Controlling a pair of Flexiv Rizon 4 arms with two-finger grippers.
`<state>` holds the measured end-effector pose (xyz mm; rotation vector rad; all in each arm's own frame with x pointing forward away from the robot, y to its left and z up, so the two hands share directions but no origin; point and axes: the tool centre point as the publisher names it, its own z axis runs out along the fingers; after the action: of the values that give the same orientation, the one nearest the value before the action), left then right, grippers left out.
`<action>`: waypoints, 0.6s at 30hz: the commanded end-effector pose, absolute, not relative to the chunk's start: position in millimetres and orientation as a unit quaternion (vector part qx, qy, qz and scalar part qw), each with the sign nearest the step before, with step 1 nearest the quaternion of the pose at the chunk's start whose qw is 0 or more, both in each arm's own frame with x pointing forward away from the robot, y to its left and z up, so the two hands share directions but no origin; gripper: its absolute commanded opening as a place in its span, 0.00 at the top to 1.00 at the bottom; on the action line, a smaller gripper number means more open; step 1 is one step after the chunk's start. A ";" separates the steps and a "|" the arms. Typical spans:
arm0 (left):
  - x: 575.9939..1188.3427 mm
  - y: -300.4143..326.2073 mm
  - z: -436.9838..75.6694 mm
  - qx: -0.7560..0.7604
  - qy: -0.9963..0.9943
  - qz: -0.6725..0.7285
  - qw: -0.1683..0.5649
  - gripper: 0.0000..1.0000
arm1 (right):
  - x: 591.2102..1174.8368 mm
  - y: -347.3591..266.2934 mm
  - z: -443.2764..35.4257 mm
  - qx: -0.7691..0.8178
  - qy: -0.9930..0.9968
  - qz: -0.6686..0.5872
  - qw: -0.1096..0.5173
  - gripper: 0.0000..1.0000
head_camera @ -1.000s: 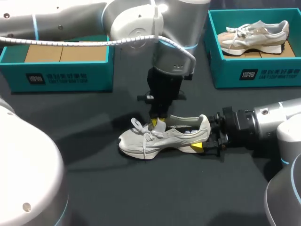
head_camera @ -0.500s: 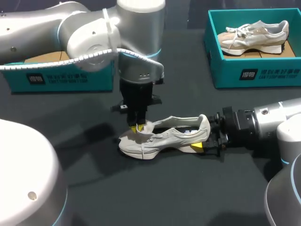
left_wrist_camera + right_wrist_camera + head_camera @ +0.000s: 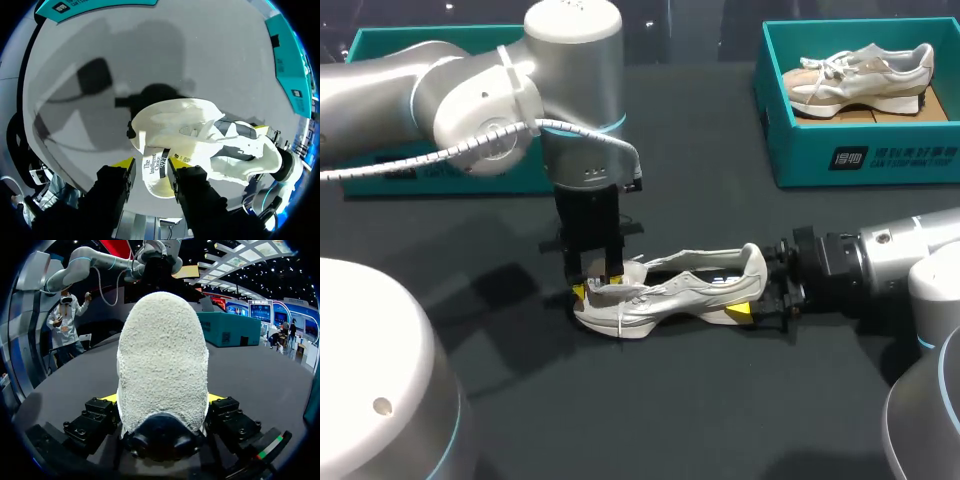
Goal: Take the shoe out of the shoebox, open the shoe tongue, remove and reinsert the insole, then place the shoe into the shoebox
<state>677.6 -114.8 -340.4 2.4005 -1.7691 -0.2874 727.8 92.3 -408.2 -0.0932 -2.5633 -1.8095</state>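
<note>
Print in dark letters ran along the white label (image 3: 158,167) on the tongue (image 3: 150,182). The tongue lay folded out toward the toe, between the part-open fingers of the left end effector (image 3: 151,163). The right end effector (image 3: 162,399) was clamped on the heel of the pale shoe (image 3: 670,292), which sat on its sole on the dark tabletop (image 3: 700,400). At the far right, a teal shoebox (image 3: 860,155) with dark print on its wall held a second shoe (image 3: 860,72).
</note>
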 end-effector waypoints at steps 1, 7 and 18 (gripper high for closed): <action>672.3 -115.0 -341.5 0.795 -0.594 -0.105 0.058 0.54 | 727.5 93.6 -408.7 -0.031 -0.818 -0.575 0.001 1.00; 671.6 -110.1 -351.1 0.786 -0.601 -0.141 0.037 0.43 | 727.5 93.6 -408.7 -0.031 -0.818 -0.575 0.001 1.00; 709.9 -108.8 -305.1 0.743 -0.660 -0.106 0.035 0.48 | 727.5 93.6 -408.7 -0.031 -0.818 -0.575 0.001 1.00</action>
<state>702.9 -112.3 -332.2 2.3102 -1.9943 -0.3483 727.8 92.2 -408.4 -0.0938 -2.5633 -1.8091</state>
